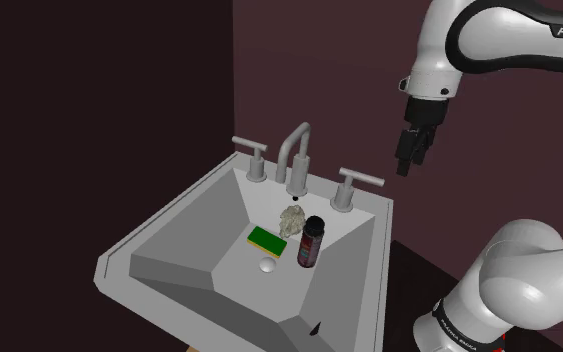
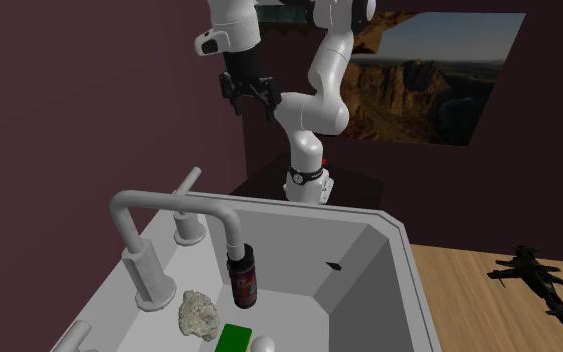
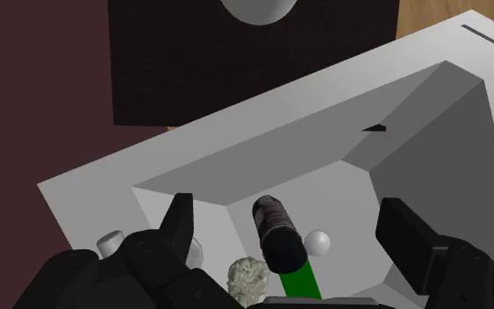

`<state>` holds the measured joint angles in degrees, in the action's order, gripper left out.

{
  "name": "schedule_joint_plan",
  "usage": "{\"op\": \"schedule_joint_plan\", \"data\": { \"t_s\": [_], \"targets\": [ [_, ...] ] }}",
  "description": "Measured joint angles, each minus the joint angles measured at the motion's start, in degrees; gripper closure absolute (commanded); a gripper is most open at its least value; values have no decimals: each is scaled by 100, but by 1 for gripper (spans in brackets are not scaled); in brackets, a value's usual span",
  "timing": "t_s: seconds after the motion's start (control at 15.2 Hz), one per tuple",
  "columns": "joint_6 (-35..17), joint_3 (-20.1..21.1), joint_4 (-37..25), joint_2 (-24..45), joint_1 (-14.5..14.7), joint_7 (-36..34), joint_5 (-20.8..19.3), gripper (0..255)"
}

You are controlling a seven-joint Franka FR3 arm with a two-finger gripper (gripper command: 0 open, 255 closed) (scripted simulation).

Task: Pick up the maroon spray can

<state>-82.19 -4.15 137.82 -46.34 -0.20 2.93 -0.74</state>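
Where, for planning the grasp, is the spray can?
In the shoulder view the spray can stands upright in the sink, right of the green sponge, near the faucet.

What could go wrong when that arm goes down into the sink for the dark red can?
1. The spray can stands upright close below the faucet spout, so the open gripper, now high above the sink, might strike the faucet on its way down.
2. The can is tall and narrow, so a finger nudging it could tip it over.
3. A green sponge and a crumpled lump sit right beside it and could get pinched too.
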Motion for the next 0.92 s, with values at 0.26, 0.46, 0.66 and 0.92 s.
{"op": "schedule_joint_plan", "data": {
  "t_s": [0.26,0.46,0.66,0.92],
  "targets": [
    [-494,16,355,47,42,28,22,0],
    [-1188,56,813,140,112,55,68,0],
    [-1967,64,1210,376,179,119,95,0],
    [-2993,98,1566,838,294,187,156,0]
  ]
}}
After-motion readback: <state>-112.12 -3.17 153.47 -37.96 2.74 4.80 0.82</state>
